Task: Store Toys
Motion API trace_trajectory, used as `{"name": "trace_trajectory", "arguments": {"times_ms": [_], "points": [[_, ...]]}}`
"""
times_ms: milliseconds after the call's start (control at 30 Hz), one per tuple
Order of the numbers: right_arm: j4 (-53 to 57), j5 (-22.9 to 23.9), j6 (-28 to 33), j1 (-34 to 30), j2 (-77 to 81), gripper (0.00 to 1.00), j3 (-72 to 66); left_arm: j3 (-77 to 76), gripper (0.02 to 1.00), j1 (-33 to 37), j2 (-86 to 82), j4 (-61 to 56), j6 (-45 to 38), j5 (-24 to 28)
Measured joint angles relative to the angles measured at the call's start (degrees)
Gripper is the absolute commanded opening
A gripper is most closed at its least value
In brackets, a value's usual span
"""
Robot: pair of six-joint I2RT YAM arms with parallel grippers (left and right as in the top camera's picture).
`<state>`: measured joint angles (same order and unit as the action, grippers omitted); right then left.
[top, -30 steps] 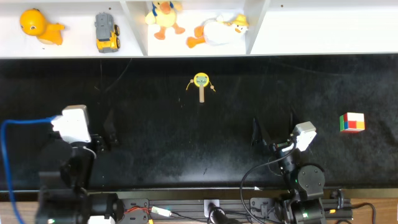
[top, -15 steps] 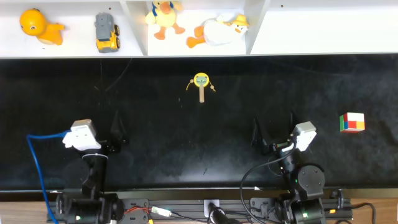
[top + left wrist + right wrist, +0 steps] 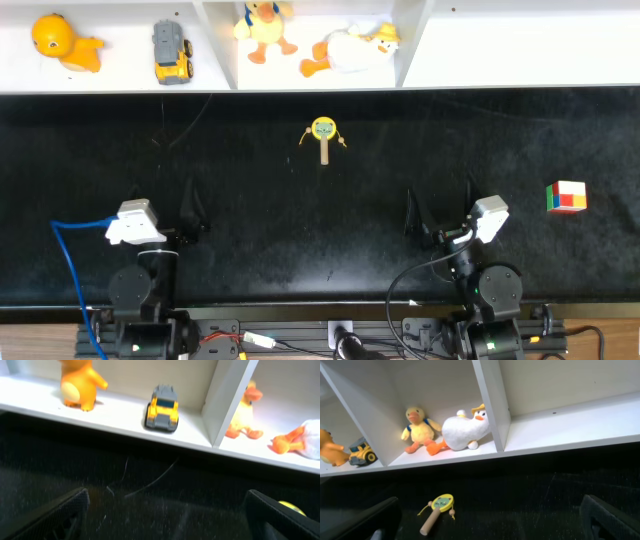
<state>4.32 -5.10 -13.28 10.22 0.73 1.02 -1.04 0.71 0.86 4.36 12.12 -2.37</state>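
Left arm (image 3: 140,222) now lower — rattle (image 3: 324,135) well beyond its fingers (image 3: 55,515)

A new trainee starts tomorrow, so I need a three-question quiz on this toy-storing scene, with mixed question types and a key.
1. True or false: the yellow truck shares a compartment of the white shelf with the orange duck.
2. Which toy lies on the black table? A) white plush goose B) colourful cube C) yellow plush duck
3. Fill in: the left gripper and right gripper are both ____ and hold nothing.

Key: 1 true; 2 B; 3 open.
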Motion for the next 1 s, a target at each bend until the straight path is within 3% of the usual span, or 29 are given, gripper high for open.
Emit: {"name": "trace_trajectory", "arguments": {"times_ms": [1000], "points": [[-0.02, 0.0, 0.0, 0.0, 0.0, 0.996, 0.0, 0.07, 0.996, 0.0, 0.0, 0.55, 0.02, 0.2]]}}
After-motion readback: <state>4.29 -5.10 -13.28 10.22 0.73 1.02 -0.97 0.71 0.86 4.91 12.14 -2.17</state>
